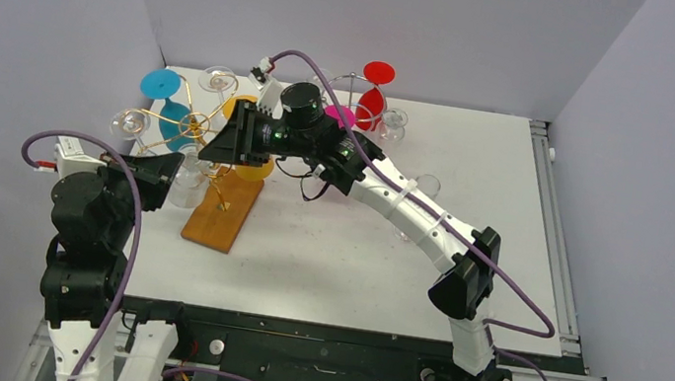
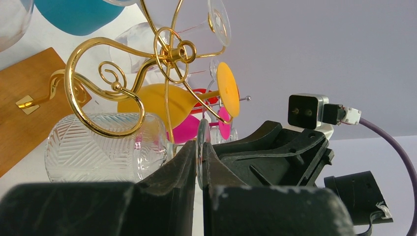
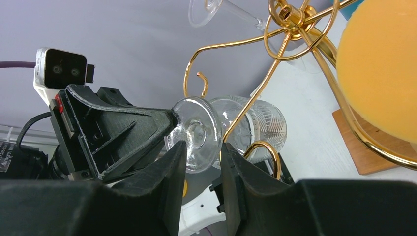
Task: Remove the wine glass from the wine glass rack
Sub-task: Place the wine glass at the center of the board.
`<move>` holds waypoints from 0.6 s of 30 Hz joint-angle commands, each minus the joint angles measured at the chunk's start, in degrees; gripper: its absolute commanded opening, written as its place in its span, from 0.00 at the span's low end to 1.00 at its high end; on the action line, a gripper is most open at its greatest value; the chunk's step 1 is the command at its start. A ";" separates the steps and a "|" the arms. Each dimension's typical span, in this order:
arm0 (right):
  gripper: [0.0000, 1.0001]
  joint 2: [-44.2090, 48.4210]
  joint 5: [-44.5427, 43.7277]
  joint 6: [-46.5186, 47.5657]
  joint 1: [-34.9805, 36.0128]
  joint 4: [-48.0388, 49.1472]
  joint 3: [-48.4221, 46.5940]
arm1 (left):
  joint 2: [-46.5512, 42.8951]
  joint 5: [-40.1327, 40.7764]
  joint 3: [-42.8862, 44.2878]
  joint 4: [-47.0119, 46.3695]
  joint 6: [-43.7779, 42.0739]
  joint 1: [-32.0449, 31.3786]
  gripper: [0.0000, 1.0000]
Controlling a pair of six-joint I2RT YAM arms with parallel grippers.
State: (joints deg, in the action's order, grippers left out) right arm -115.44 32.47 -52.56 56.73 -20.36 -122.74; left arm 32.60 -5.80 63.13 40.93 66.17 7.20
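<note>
Left arm (image 1: 88, 235) nearest in top view, left tool (image 1: 169, 173) at gold wire rack (image 1: 186, 119). Left wrist: left tool clenched on foot rim of clear ribbed wine glass (image 2: 98, 147), glass on rack hook. Right wrist: right tool (image 3: 201, 147) parted astride foot, not gripping. Grasp step; next, slide glass clear of hook.

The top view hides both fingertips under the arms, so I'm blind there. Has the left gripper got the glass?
Observer: Yes, the left gripper is shut on the glass, pinching its foot edge-on.
Operator: And the right one?
Observer: The right gripper is open, fingers either side of that same foot.
Operator: Is it off the rack?
Observer: Not clearly; a gold hook of the rack lies across its bowl.
</note>
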 commanded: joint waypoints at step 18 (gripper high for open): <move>0.07 0.62 5.22 -2.72 1.37 7.31 2.54 | -3.07 -1.44 0.60 0.23 1.58 0.05 0.00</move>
State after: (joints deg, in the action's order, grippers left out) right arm -115.44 34.59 -55.18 56.66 -17.30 -120.49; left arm 30.30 -5.37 62.61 43.64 66.89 7.25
